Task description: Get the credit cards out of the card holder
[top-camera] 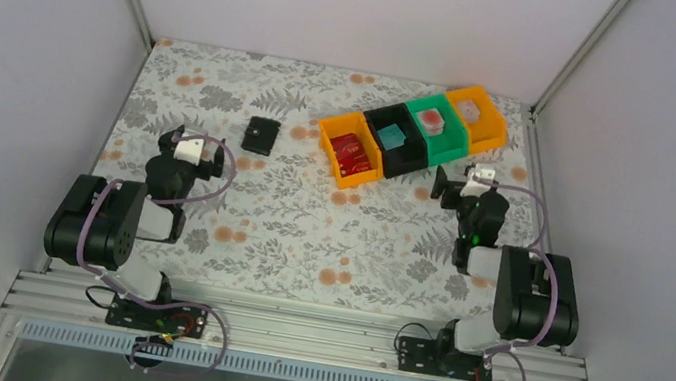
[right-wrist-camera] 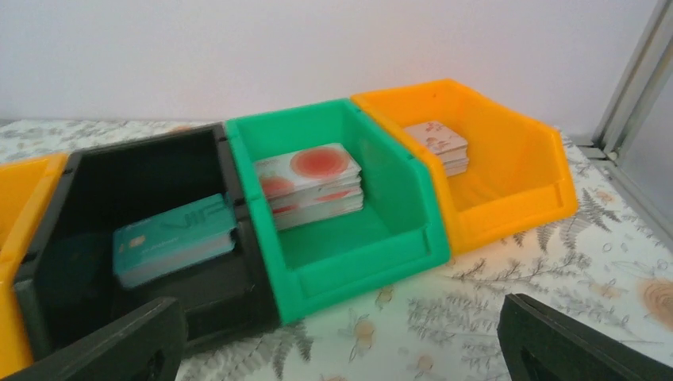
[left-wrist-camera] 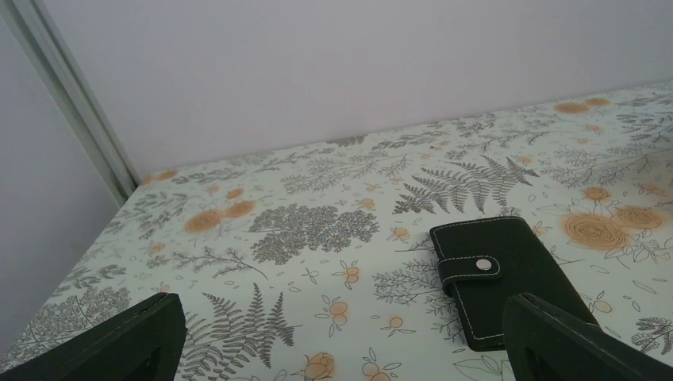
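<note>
While the left gripper [left-wrist-camera: 341, 353] hangs with its jaws spread wide and nothing between them, the card holder [left-wrist-camera: 501, 274] lies closed, tab snapped, flat on the flowered table [left-wrist-camera: 301, 230] just ahead and to its right. The right gripper [right-wrist-camera: 341, 349], equally spread and empty, faces the green bin [right-wrist-camera: 349, 262], which holds what looks like a stack of cards [right-wrist-camera: 313, 186].

Black card holder [left-wrist-camera: 496, 278], white stitching, closed (studded tab snapped over), flat on table [left-wrist-camera: 301, 294], apparently left of centre.
</note>
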You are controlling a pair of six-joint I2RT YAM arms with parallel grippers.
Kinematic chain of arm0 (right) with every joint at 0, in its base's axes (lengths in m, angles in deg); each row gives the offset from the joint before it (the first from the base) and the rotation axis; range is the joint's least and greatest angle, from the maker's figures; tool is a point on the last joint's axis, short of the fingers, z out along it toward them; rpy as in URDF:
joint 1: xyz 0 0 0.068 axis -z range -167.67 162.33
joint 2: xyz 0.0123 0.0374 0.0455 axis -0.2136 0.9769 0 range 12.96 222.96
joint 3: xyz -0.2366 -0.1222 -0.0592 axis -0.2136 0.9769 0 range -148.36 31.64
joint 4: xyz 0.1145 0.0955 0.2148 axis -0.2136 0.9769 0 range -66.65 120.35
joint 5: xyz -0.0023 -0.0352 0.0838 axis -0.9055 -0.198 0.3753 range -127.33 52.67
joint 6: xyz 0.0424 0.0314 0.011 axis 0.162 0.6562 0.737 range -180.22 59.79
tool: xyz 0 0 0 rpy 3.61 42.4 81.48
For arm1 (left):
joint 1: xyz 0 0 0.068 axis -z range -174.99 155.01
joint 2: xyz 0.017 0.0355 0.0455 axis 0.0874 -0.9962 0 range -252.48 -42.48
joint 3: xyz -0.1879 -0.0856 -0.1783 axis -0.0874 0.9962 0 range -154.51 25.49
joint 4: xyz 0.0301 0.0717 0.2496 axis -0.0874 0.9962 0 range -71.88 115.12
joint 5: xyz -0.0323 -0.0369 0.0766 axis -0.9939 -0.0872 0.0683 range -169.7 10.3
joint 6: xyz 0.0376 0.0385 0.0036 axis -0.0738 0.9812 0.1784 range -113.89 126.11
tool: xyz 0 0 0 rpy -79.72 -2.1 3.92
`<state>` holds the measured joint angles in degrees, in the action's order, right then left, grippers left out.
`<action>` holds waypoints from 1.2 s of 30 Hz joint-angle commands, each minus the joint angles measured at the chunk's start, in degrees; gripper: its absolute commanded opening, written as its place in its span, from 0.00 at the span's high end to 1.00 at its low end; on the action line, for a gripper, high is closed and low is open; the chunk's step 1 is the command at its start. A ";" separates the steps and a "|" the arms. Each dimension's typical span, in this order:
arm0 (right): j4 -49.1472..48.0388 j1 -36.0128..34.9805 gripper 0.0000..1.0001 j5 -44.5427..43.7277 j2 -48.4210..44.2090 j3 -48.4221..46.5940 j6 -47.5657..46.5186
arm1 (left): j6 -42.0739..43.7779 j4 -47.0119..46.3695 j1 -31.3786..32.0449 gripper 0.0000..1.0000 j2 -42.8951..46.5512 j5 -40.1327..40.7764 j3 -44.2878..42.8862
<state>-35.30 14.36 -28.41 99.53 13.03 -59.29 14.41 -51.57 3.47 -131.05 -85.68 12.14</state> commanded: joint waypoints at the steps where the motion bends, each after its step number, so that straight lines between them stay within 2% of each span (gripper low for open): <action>1: 15.70 1.96 0.01 -2.74 -3.93 -10.24 2.75 | -0.82 -1.50 -0.30 0.00 -0.25 0.01 -0.49; 6: 17.28 4.48 0.01 0.88 -15.36 -12.95 8.98 | -0.76 -1.50 -0.25 0.00 -0.29 0.02 -0.58; 10: 31.56 4.63 0.01 1.93 -19.89 -21.58 10.60 | -0.69 -1.54 -0.30 0.00 0.06 -0.08 -0.73; 11: 34.11 4.61 0.01 2.76 -20.87 -23.22 10.82 | -0.59 1.99 -0.30 0.00 1.47 -0.21 -2.46; 12: 35.93 4.64 0.01 4.17 -22.07 -24.26 11.08 | -0.70 9.97 -0.30 0.00 3.35 -0.64 -6.09; 13: 36.81 4.62 0.01 5.17 -23.61 -24.77 11.55 | -0.41 21.69 -0.39 0.00 5.20 -1.91 -10.64; 18: 41.16 4.61 0.01 8.50 -31.10 -25.29 17.16 | 0.81 50.23 -1.45 0.00 9.91 -10.14 -29.71; 22: 45.20 4.61 0.01 16.07 -32.57 -27.94 19.79 | 0.75 79.49 -1.45 0.00 5.27 -14.43 -50.22; 25: 46.61 4.47 0.01 19.31 -32.16 -29.45 20.59 | 0.69 93.30 -1.04 0.00 -1.41 -14.81 -58.36; 27: 47.42 4.03 0.01 20.37 -31.42 -30.17 20.90 | 1.88 96.89 0.19 0.00 -5.74 -13.80 -60.90; 31: 51.02 1.07 0.01 20.53 -29.26 -32.20 18.50 | 1.80 94.90 5.19 0.00 -12.04 -7.84 -63.22; 36: 53.87 -2.79 0.01 18.67 -27.88 -33.19 14.70 | 0.52 98.02 9.52 0.00 -22.75 -0.23 -70.78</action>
<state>14.64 14.20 -9.87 71.01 -18.05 -41.39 15.59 40.84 10.42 -149.63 -92.48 -53.40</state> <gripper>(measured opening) 0.992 0.998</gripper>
